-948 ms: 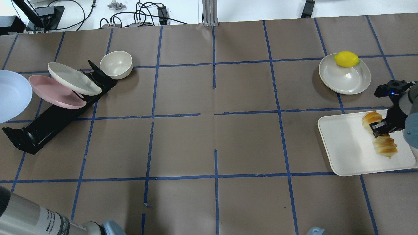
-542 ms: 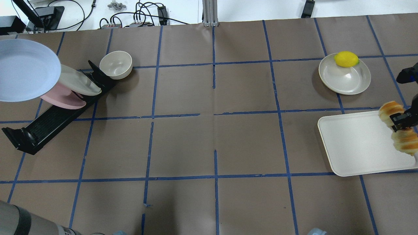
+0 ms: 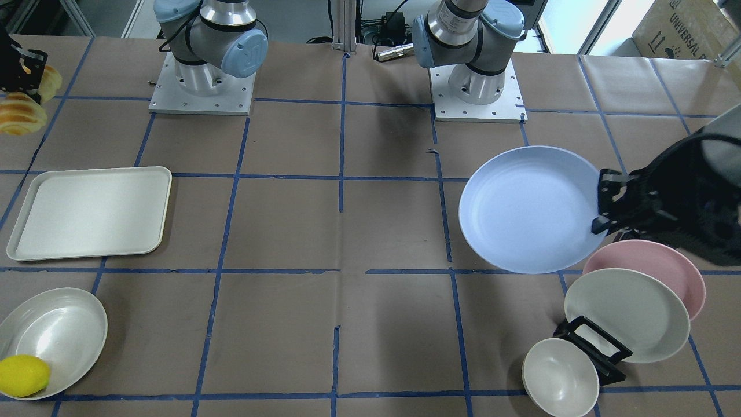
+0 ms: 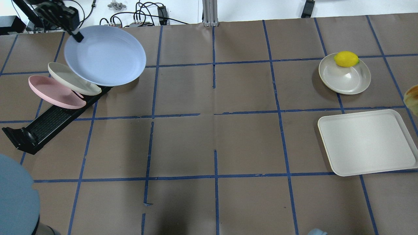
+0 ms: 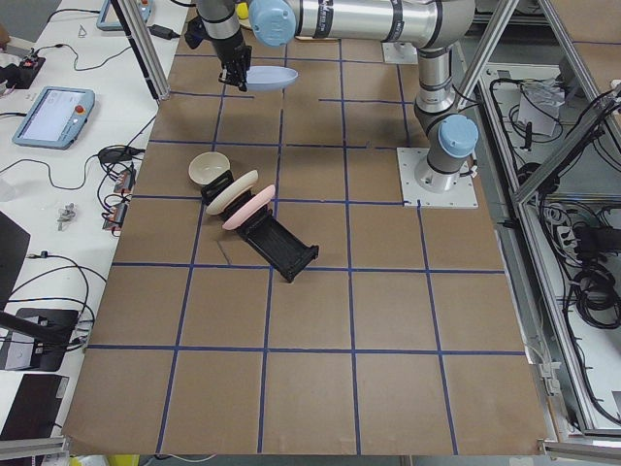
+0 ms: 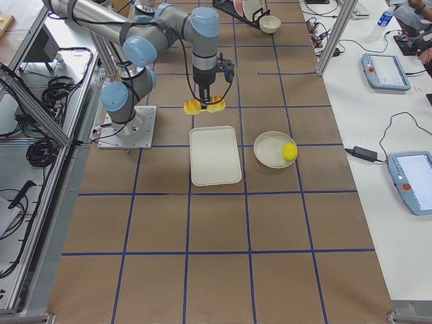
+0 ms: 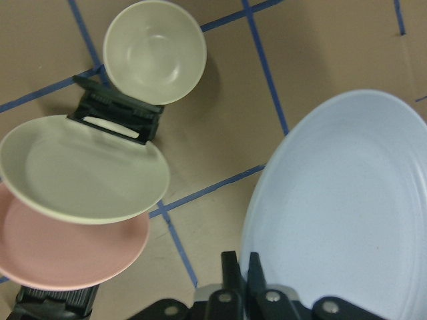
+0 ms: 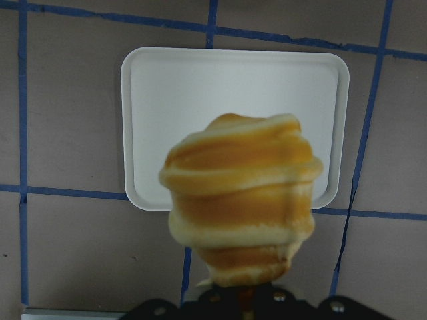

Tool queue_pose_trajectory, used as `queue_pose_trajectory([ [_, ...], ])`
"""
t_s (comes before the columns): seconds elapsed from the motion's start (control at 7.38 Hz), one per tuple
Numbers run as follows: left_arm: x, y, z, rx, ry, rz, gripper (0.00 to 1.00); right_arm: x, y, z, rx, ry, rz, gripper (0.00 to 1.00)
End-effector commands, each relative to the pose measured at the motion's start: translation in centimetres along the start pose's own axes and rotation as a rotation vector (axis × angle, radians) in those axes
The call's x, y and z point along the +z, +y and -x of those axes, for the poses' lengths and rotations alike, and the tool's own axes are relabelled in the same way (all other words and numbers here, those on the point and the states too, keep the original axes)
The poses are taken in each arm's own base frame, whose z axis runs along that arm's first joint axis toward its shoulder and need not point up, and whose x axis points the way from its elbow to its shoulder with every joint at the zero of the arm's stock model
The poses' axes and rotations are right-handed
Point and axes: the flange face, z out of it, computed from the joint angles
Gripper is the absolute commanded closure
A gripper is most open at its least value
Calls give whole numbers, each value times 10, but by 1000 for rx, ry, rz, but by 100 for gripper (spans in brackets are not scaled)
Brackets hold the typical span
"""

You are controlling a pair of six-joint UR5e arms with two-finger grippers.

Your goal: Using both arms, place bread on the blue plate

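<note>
My left gripper [image 4: 77, 36] is shut on the rim of the pale blue plate [image 4: 105, 55] and holds it in the air over the far end of the dish rack. The plate also shows in the front view [image 3: 529, 208] and the left wrist view [image 7: 347, 213]. My right gripper [image 3: 26, 87] is shut on the middle of the striped bread [image 3: 20, 113] and holds it high, beside the white tray. In the overhead view only the bread's end [image 4: 412, 99] shows at the right edge. The right wrist view shows the bread [image 8: 240, 200] end-on above the tray.
A white tray [image 4: 365, 143] lies at the right. A cream plate [image 4: 346, 80] with a yellow lemon [image 4: 346, 58] sits beyond it. At the left, a black rack [image 4: 49, 124] holds a pink plate [image 4: 54, 93] and a cream plate [image 4: 72, 78]. A cream bowl [image 3: 560, 376] stands at its end.
My left gripper has carried the blue plate from the far left edge rightward, over the rack and bowl. My right gripper has lifted the bread off the tray, toward the overhead view's right edge.
</note>
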Motion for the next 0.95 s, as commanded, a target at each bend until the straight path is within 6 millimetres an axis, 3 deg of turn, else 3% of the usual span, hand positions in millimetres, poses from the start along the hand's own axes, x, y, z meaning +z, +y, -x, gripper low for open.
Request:
queue_pose_trajectory([
  [0.0,74,-73,-51,21,30,15,99,-15,-14,45,64,6,-13,93],
  [0.14,102,-99,-76,-3,54,3,99,-17,-23,80,67,11,-24,93],
  [0.27,131,-119,-116,0,73,7,99,-19,-27,108,93,8,-28,93],
  [0.41,154,-128,-149,22,71,22,99,-14,-34,125,93,4,-19,93],
  [0.54,180,-128,-163,26,75,38,99,-9,-38,140,85,-3,-9,93],
  [0.81,219,-112,-168,26,83,27,98,11,-63,171,55,-55,5,93],
])
